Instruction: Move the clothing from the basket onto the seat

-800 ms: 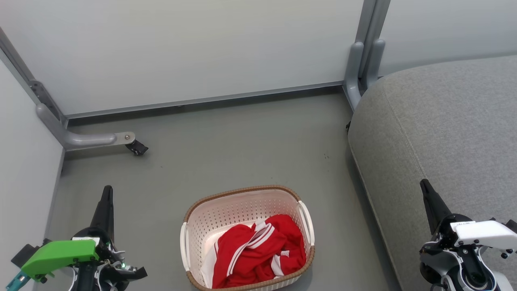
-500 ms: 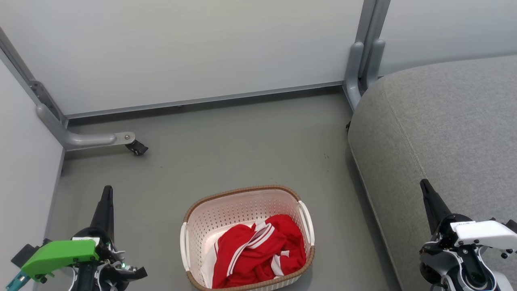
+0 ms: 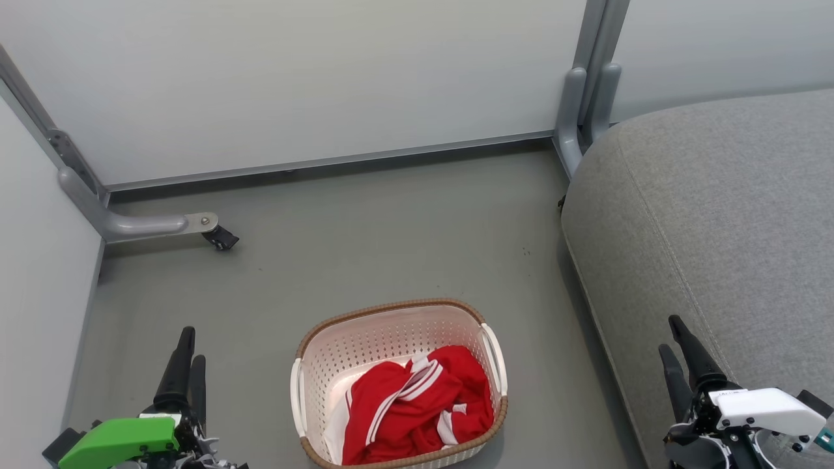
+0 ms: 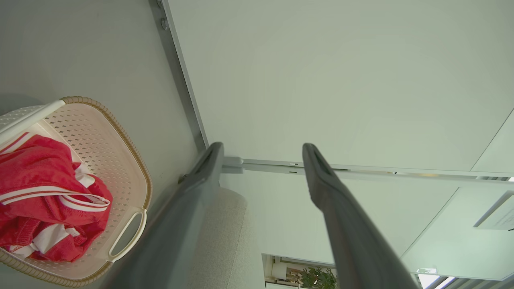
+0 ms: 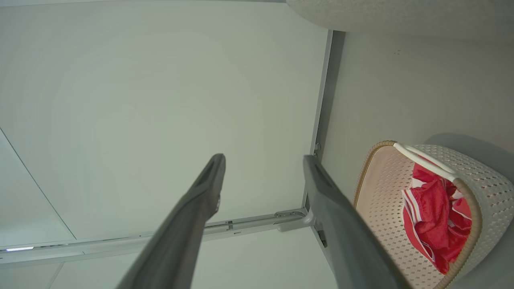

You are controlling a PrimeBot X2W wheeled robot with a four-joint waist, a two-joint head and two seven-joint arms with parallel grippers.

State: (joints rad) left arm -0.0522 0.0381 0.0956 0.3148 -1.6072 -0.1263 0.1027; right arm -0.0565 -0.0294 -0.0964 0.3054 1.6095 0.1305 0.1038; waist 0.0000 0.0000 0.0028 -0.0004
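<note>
The cream basket (image 3: 391, 306) with a brown rim stands on the grey floor at the bottom centre of the head view. Red clothing (image 3: 417, 404) with white stripes lies bunched in its near half. The grey seat (image 3: 717, 195) rises to the right of the basket. My left gripper (image 3: 193, 348) hangs open at the lower left, clear of the basket. My right gripper (image 3: 669, 335) is open at the lower right, over the seat's front edge. In the wrist views, each open gripper (image 4: 263, 147) (image 5: 264, 158) has the basket (image 4: 132, 160) (image 5: 381, 200) and clothing (image 4: 44, 188) (image 5: 433, 212) off to one side.
Pale partition panels close off the back and left. A grey metal foot with a black caster (image 3: 218, 238) juts onto the floor at the left. A grey post (image 3: 586, 98) stands between the back panel and the seat. Bare floor lies beyond the basket.
Both grippers have dropped toward the bottom edge of the head view and opened, so two fingers of each now show. Basket, clothing and seat have not moved.
</note>
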